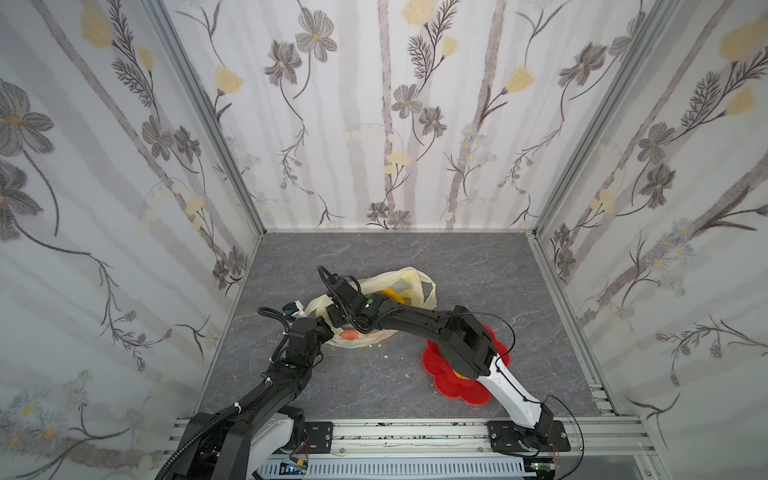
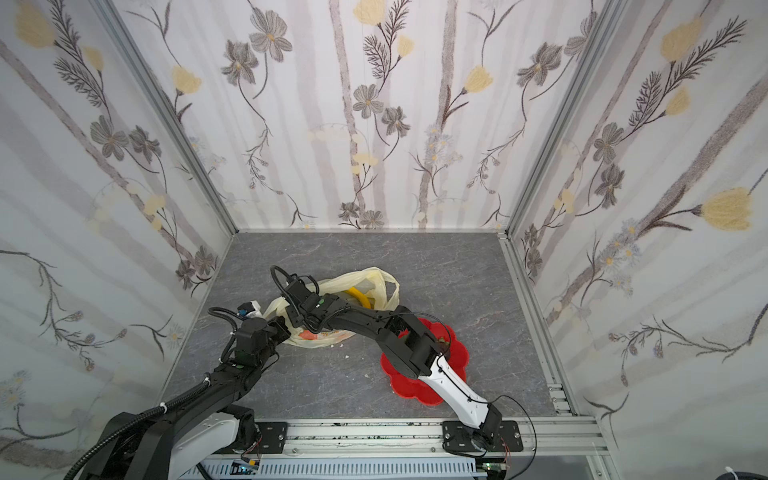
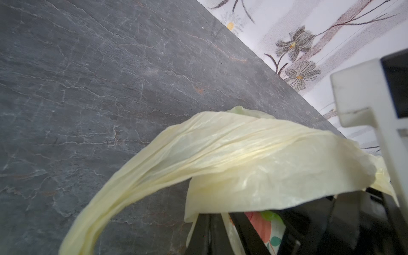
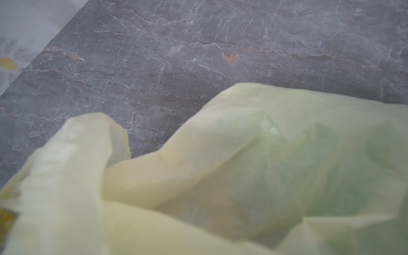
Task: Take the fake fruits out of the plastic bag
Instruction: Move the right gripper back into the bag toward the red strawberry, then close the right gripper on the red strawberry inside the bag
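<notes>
1. Plastic bag (image 1: 409, 277), pale yellow and crumpled, lies on the tabletop left of centre, between my two arms. Floral wallpaper (image 1: 83, 187) closes in the left, back and right sides.
2. Tabletop (image 1: 478, 266) is grey with a marbled, stone-like look.
3. My left jaws are closed tight on the bag's film at its left end, where a loop handle (image 3: 136, 176) arcs clear of the tabletop.
4. Its long axis runs left to right, slanting away toward the right. The mouth gapes upward and toward the back wall, and the orange-red print (image 1: 350, 335) lies toward the front rail (image 1: 415, 432).
5. Yellow banana (image 1: 390, 293) shows inside the mouth. A green shape (image 4: 331, 176) glows through the film, and I cannot tell which fruit it is.
6. My right jaws reach down over the bag's left part, hidden by my own wrist and the film. They stand part open, and I cannot tell whether they grip anything.
7. Red flower-shaped dish (image 1: 469, 388) sits right of the bag, apart from it, under my right arm.
</notes>
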`<state>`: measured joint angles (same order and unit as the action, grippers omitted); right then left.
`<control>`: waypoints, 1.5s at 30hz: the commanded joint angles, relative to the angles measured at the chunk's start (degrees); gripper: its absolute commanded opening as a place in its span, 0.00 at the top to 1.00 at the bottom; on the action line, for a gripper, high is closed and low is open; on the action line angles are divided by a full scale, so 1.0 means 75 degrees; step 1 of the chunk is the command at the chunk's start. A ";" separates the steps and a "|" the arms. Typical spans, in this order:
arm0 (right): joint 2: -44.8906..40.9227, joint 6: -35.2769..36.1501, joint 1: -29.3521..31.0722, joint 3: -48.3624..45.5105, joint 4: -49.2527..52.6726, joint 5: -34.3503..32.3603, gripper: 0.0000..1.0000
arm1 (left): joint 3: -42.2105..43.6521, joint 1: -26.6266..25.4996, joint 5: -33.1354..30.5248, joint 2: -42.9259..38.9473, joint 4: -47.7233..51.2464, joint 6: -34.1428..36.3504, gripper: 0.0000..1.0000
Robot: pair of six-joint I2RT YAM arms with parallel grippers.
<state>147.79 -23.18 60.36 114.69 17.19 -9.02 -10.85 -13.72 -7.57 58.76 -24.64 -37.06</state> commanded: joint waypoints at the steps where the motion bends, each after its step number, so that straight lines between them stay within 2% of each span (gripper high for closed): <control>1: 0.0110 0.0267 -0.0009 0.0085 0.0260 -0.0280 0.40 | 0.0033 0.0011 -0.0192 -0.0030 -0.0195 -0.0019 1.00; 7: -0.0107 0.0195 -0.0225 -0.0156 0.0699 -0.0295 0.45 | 0.0026 0.0014 -0.0256 -0.0071 -0.0200 0.0037 1.00; 18: 0.0084 0.0126 -0.0264 -0.0250 0.0522 -0.0016 0.38 | 0.0041 0.0020 -0.0291 -0.0078 -0.0205 0.0054 1.00; 22: 0.0063 0.0102 -0.0303 -0.0251 0.0532 0.0051 0.42 | 0.0032 0.0023 -0.0303 -0.0054 -0.0206 0.0054 1.00; 26: -0.0026 0.0080 -0.0303 -0.0270 0.0544 0.0099 0.51 | 0.0029 0.0014 -0.0303 -0.0029 -0.0206 0.0066 1.00; 30: -0.0307 0.0045 -0.0296 -0.0437 0.0467 0.0218 0.53 | 0.0015 0.0023 -0.0268 -0.0007 -0.0206 0.0090 1.00; 36: -0.1048 -0.0125 -0.0281 -0.1160 -0.0082 0.0460 0.54 | -0.0050 0.0014 -0.0146 0.0120 -0.0230 0.0142 1.00; 45: -0.2458 -0.0505 -0.0284 -0.2926 -0.1445 0.0775 0.55 | -0.0077 0.0016 -0.0057 0.0233 -0.0277 0.0171 1.00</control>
<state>131.74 -25.08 58.06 95.29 12.86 -4.49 -10.92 -13.61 -7.90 60.31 -24.64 -36.16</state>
